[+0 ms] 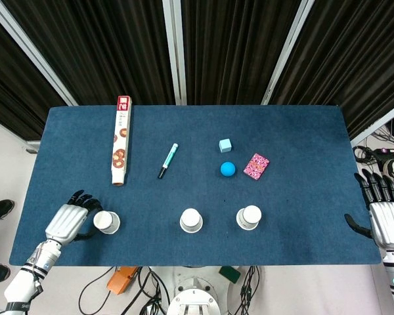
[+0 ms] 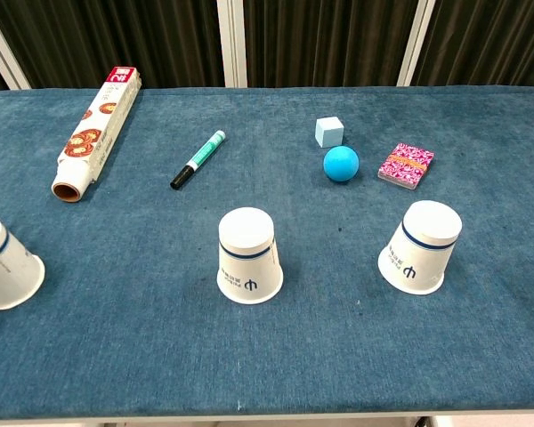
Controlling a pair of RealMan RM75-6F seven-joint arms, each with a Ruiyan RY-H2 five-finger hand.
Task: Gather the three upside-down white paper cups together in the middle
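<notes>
three upside-down white paper cups stand in a row along the near edge of the blue table [image 1: 302,131]: left cup [image 1: 106,222], middle cup [image 1: 191,220], right cup [image 1: 249,217], each apart from the next. the left hand [image 1: 69,221] sits against the left cup's outer side, fingers curved toward it; whether it grasps or only touches cannot be told. the right hand [image 1: 385,216] is off the table's right edge, fingers spread, holding nothing. farther back: one foil box [image 1: 120,139], one green marker [image 1: 168,160], one pale cube [image 1: 225,145], one blue ball [image 1: 228,169], one pink card pack [image 1: 256,165]. nothing lies between the cups.
</notes>
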